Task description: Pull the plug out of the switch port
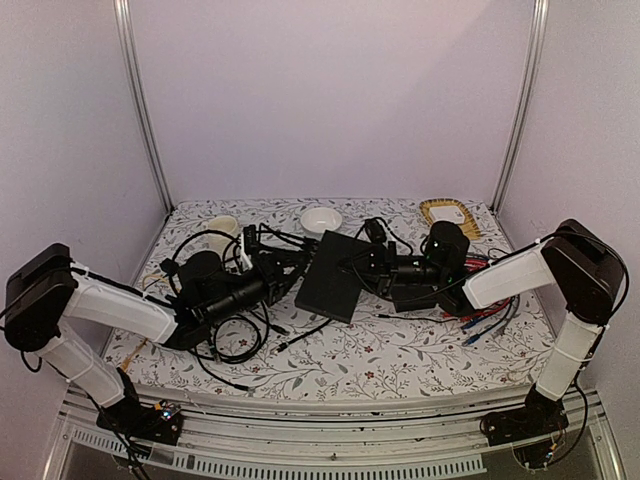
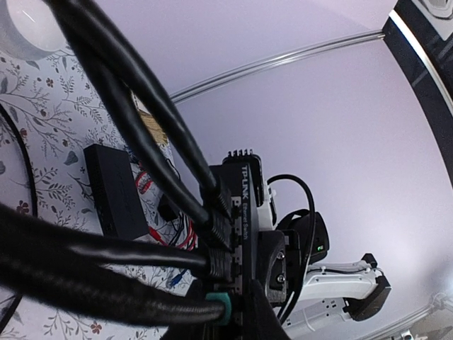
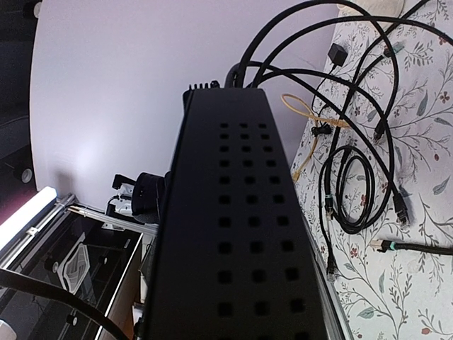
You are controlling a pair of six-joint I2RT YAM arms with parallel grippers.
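1. Left gripper [image 1: 287, 266]: jaws nearly together, apparently pinched on the teal-booted plug [image 2: 218, 306] low in the left wrist view. Fingers mostly hidden behind thick blurred cables [image 2: 134, 113].
2. Plug seated in the switch [image 1: 335, 276], at the lower end of the port row as that view shows it, with black plugs in the ports beside it.
3. Switch at mid-table, just right of the left gripper and between both grippers. Long axis roughly near to far, slightly slanted; port edge turned left, toward the left arm.
4. Right gripper [image 1: 383, 264]: clamped on the switch's right side, probably bracing it. Vented face filling the right wrist view.
5. Judged pull: leftward, straight out of the port, away from the right gripper. Left arm nearer the plug.
6. Left arm raised, stretched right across the table [image 1: 400, 350]; right arm reaching left from a high elbow.
7. Farther out: a second black box [image 2: 117, 191] lying flat, apart from the switch.
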